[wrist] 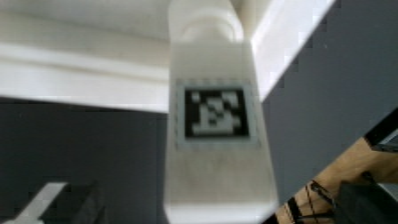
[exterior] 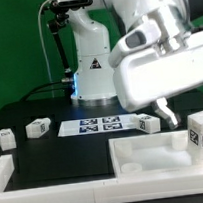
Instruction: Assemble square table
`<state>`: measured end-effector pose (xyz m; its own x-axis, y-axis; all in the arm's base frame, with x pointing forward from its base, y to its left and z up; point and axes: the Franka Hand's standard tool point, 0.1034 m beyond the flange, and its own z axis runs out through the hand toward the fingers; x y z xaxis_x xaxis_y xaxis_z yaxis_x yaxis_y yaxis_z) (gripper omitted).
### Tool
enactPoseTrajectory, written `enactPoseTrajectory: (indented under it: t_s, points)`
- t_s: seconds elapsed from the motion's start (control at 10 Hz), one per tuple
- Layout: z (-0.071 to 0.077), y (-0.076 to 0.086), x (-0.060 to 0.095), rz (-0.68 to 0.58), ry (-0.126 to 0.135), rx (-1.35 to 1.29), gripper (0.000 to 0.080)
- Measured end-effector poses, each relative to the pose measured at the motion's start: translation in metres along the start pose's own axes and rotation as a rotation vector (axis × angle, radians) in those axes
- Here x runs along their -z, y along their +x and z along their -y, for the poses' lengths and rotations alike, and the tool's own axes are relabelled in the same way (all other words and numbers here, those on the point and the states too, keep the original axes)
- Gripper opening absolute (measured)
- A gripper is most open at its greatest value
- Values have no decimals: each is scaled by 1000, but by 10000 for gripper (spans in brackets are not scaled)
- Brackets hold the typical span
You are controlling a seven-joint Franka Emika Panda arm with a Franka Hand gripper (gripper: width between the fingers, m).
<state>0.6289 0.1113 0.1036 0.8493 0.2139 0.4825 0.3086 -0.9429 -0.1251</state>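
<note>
In the wrist view a white leg (wrist: pixel 217 150) with a black-and-white tag runs lengthwise through the middle of the picture, close below my gripper (wrist: pixel 192 208). The fingers show only at the picture's lower corners, apart from the leg, so the gripper is open and holds nothing. In the exterior view the gripper (exterior: pixel 171 113) hangs low over the table on the exterior view's right, between two tagged legs (exterior: pixel 144 123) (exterior: pixel 201 130). Two more legs (exterior: pixel 37 127) (exterior: pixel 5 139) lie on the exterior view's left. The square panel is at the exterior view's lower right.
The marker board (exterior: pixel 97 125) lies in the middle. Plain white bars (exterior: pixel 145 156) (exterior: pixel 4 171) run along the front. The robot base (exterior: pixel 89 61) stands at the back. A broad white surface (wrist: pixel 71 60) lies behind the leg; what it is I cannot tell.
</note>
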Motion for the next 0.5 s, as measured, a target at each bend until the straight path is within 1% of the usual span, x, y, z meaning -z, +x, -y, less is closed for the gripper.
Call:
enactPoseTrajectory:
  t_s: [0.1,0.2,0.3,0.4,0.5]
  points:
    - [4,5,2,39,2,-2,648]
    - [1,6,1,63,7,1,648]
    - [4,2,0,127,43,-18,648]
    - [12,2,1,204,76,-38,648]
    - [17,2,2,266,99,-30,648]
